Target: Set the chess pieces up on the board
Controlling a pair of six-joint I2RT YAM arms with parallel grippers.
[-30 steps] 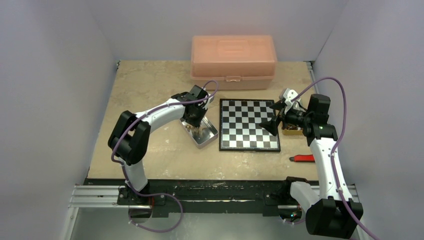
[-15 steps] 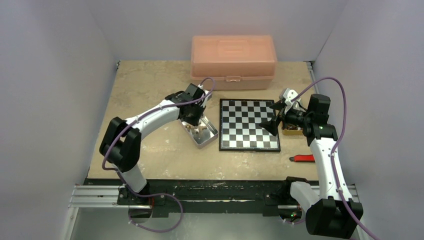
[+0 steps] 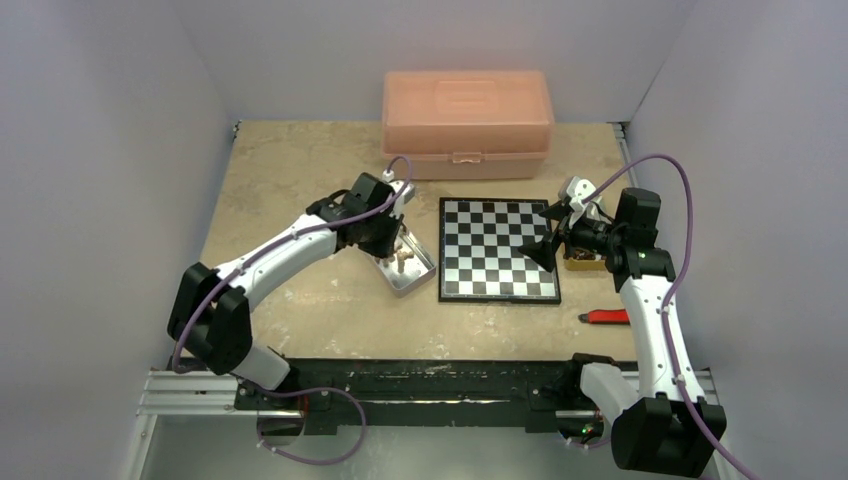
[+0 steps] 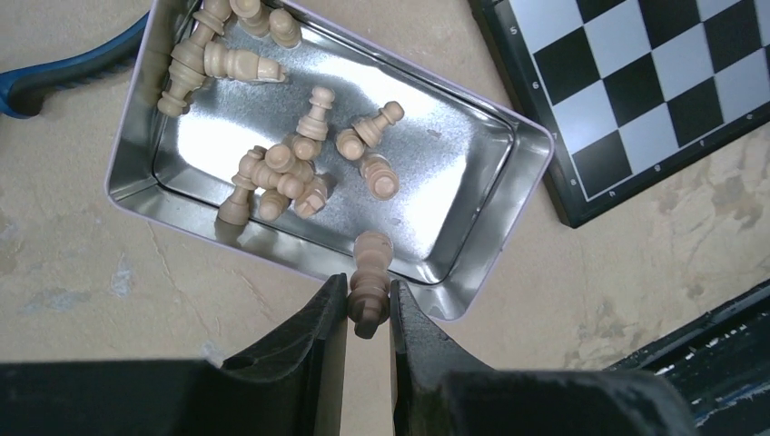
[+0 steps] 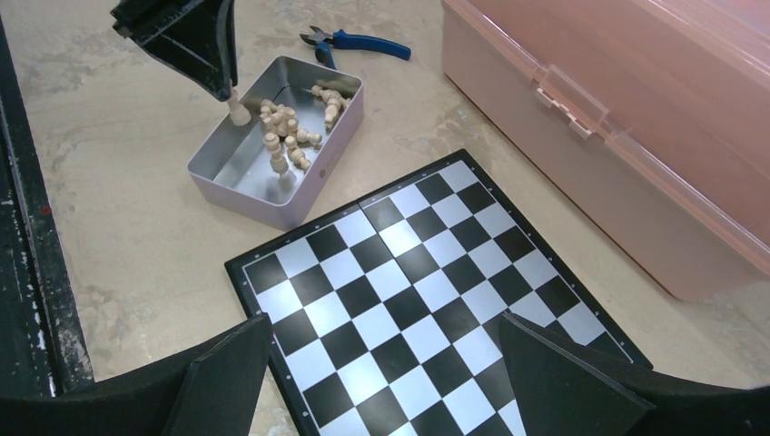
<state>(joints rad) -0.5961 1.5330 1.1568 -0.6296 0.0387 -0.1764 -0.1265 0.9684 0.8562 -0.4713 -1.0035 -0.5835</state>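
Hanging vertical from jaws: chess piece (image 4: 370,282)

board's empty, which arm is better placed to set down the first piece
Left. Its gripper is shut on a tan piece over the tin's rim, beside the board. The right gripper hangs open and empty over the board.

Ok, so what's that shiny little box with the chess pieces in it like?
The tin is a shallow rectangular metal tray with rounded corners, mirror-shiny inside, no lid on it. It lies flat on the beige table, turned at an angle, close beside the chessboard. Light tan chess pieces lie jumbled inside, bunched at one end and the middle.
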